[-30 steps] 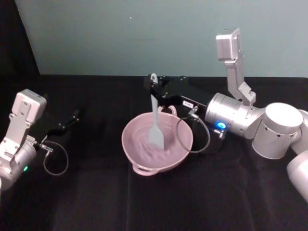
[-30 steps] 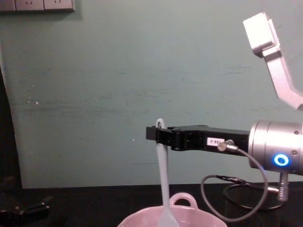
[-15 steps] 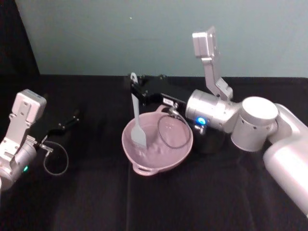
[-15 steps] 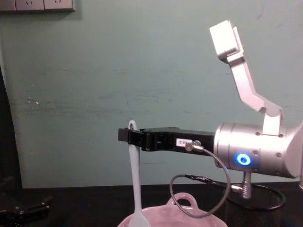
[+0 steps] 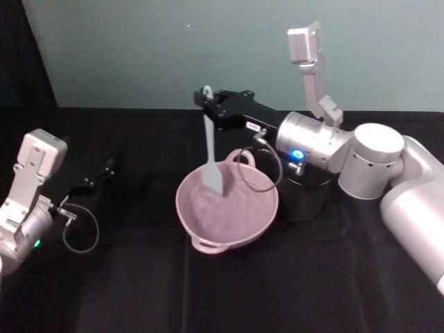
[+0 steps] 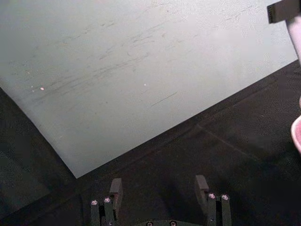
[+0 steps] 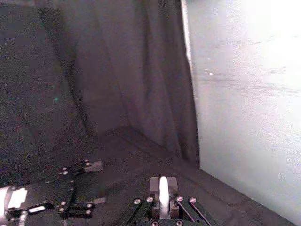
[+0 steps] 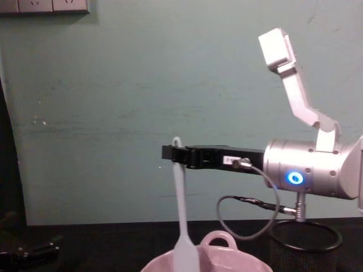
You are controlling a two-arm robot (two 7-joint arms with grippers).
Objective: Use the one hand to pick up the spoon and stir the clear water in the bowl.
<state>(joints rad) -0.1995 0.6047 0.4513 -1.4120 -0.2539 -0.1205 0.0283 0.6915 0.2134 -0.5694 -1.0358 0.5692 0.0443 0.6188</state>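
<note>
Right end effector [image 5: 207,103], fingers closed on the top of the spoon [image 5: 209,149] handle, just below the small hole. The spoon hangs upright; its flat blade is low over the far left part of the pink bowl [image 5: 244,234], at about rim level. Whether it touches the water cannot be told. The right arm [image 5: 325,148] reaches level from the right, above the bowl, blue ring lit, grey cable looping beneath. A black cup [image 5: 309,202] stands just right of the bowl, under the arm. Left end effector [image 6: 159,188], fingers apart and holding nothing, rests low at the left, well apart from the bowl. Worktop [image 5: 139,284] covered in black cloth; teal wall [image 5: 139,55] behind; dark curtain [image 7: 117,70] at the left.
</note>
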